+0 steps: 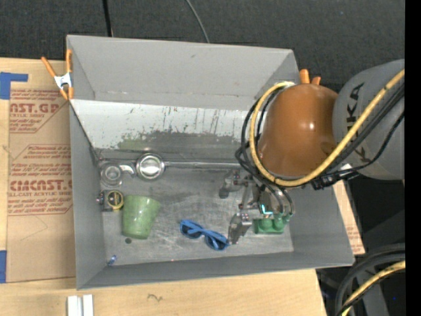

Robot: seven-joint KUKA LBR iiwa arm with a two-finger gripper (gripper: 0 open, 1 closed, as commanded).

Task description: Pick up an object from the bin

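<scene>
Small green plastic toy [271, 225] low on the right of the grey metal bin [164, 71], tool [247, 219] just beside it — can't tell how open it is or what it holds, blue plastic glasses [202, 233] near, pale green cup [137, 216] well off to the left.

You'll see the bin [184, 78] is dull grey metal, scuffed — the green cup [138, 216] translucent plastic, the orange wrist cover [296, 133] smooth, glossy.

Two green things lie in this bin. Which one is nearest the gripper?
The small dark green thing at the bin's right end, just beside the gripper. The other, a pale green cup, lies far off at the left end.
</scene>
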